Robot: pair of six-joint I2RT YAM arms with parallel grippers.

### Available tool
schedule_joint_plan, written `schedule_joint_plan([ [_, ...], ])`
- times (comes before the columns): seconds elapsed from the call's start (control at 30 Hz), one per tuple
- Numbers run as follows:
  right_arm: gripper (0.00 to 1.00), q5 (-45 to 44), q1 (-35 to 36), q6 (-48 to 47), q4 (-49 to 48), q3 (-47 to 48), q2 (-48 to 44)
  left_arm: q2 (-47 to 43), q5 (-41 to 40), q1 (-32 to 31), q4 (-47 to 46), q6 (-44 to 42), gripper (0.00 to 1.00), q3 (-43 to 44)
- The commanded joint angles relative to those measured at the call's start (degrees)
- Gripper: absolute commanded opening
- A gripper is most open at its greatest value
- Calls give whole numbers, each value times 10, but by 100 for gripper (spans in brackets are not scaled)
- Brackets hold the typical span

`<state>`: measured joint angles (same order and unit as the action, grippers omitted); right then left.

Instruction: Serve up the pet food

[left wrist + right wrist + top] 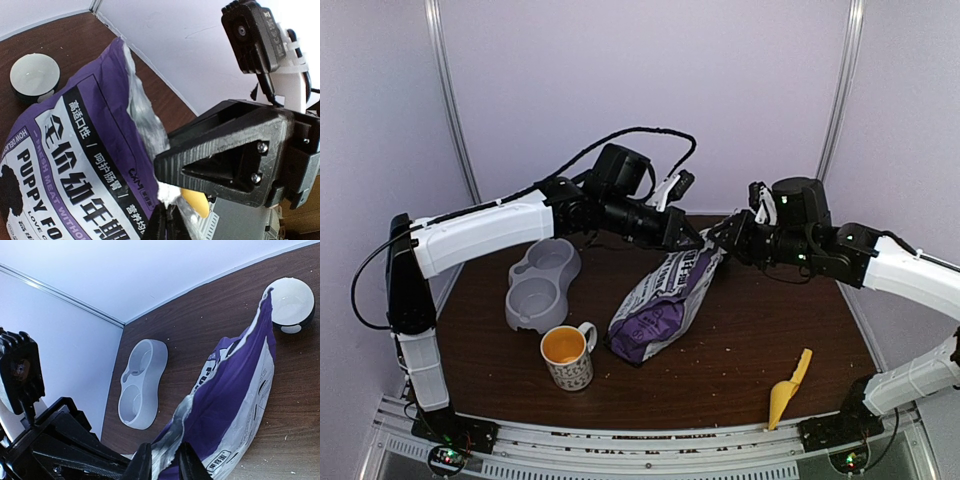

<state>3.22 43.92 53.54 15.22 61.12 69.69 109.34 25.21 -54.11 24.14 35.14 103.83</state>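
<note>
The purple "PUPPY FOOD" bag [660,305] leans on the table with its torn top raised between both arms. My left gripper [692,240] is shut on the top edge; in the left wrist view its tips [169,222] pinch the foil rim of the bag [75,165]. My right gripper [718,240] faces it and is closing on the other lip; in the right wrist view its fingers are still apart around the crumpled silver edge of the bag [235,390]. The kibble is hidden inside the bag.
A grey double pet bowl [542,283] lies left of the bag, also in the right wrist view [140,385]. The orange-lined mug [567,356] stands at front left. The yellow scoop [788,388] lies at front right. Small crumbs dot the table [750,340].
</note>
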Motion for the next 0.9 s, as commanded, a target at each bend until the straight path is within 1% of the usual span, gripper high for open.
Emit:
schedule_joint_plan([
  [0.0,17,23,-5,4,-28,-7,10,11,17,3,-20,-7,0,4],
  [0.1,15,33,-5,1,-32,-5,18,9,17,3,-22,-7,0,2],
  [0.33,1,43,-5,8,-48,-18,20,-6,6,3,-53,1,0,-19],
  [0.5,0,41,-4,-2,-43,-23,21,-13,18,3,-84,0,0,-33],
  [0.6,0,9,1,-20,-8,-15,17,-25,2,3,-102,-5,0,-48],
  [0.73,0,-46,8,-57,97,23,30,-53,-28,2,-141,-12,0,-83],
  [0.87,0,-66,16,-68,149,34,44,-70,-41,2,-161,-22,0,-101],
])
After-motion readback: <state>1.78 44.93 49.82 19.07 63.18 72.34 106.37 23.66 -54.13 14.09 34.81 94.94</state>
